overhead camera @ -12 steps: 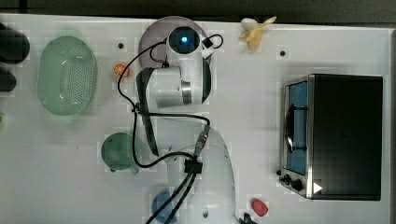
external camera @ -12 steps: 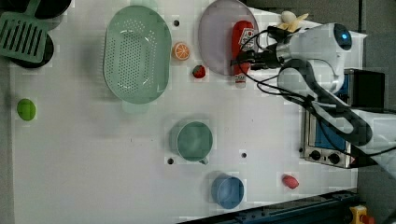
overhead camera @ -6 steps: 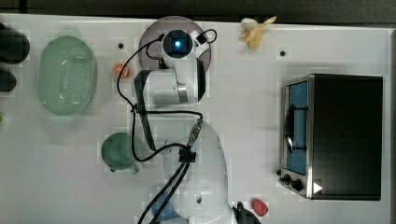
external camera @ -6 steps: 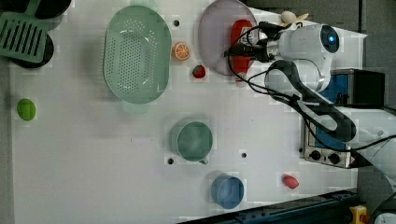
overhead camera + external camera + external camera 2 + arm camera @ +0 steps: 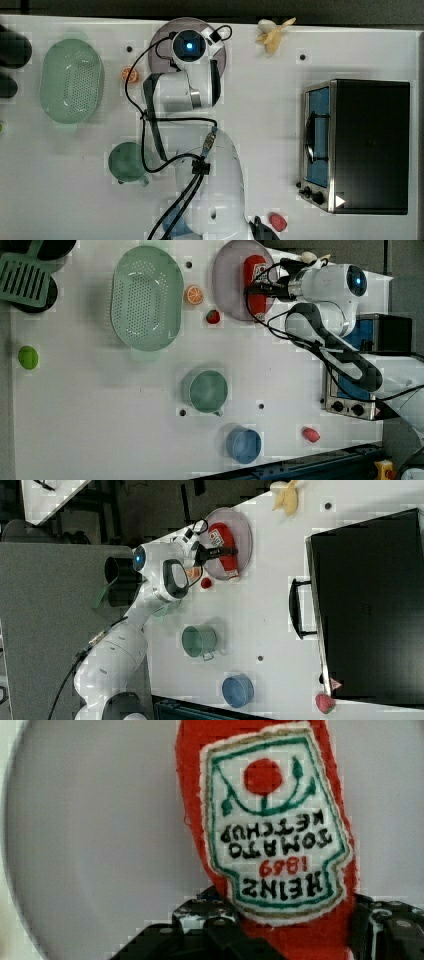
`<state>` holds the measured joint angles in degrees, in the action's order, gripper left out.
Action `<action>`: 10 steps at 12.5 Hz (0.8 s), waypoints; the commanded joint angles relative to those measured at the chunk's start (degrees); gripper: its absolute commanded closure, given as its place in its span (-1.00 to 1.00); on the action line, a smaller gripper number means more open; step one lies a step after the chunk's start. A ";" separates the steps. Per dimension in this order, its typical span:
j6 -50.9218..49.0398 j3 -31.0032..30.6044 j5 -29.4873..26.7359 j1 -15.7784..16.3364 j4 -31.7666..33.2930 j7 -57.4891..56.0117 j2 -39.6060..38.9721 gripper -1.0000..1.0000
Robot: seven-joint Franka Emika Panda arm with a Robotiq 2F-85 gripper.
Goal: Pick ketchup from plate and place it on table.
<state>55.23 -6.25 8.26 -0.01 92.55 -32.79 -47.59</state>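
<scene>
- White flat tabletop [image 5: 125, 390] with small dark dots carries a pale lilac round matte plate [image 5: 227, 285].
- Red soft toy ketchup bottle [image 5: 256, 285] with a white stitched label lies flat on the plate.
- Black two-finger claw [image 5: 257, 288] stands over the bottle's middle; the wrist view shows one finger [image 5: 200, 920] on each side, touching or nearly so.
- Whether it grips yet: most likely yes.
- Recommended: hold firmly across the body, then lift straight up clear of the rim.

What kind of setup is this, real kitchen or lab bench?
Likely a lab bench staged as a toy kitchen: a white table holding a plush ketchup on a plate, a toaster oven, and a colander basket.
</scene>
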 commanded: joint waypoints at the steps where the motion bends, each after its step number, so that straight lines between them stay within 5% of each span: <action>1: -1.10 -0.54 -0.11 -0.65 -1.36 0.32 5.78 -0.20; 10: -36.02 0.41 -0.88 -3.06 2.52 13.86 28.49 -0.20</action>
<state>20.84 -5.62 7.32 -1.59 94.73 -25.78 -19.53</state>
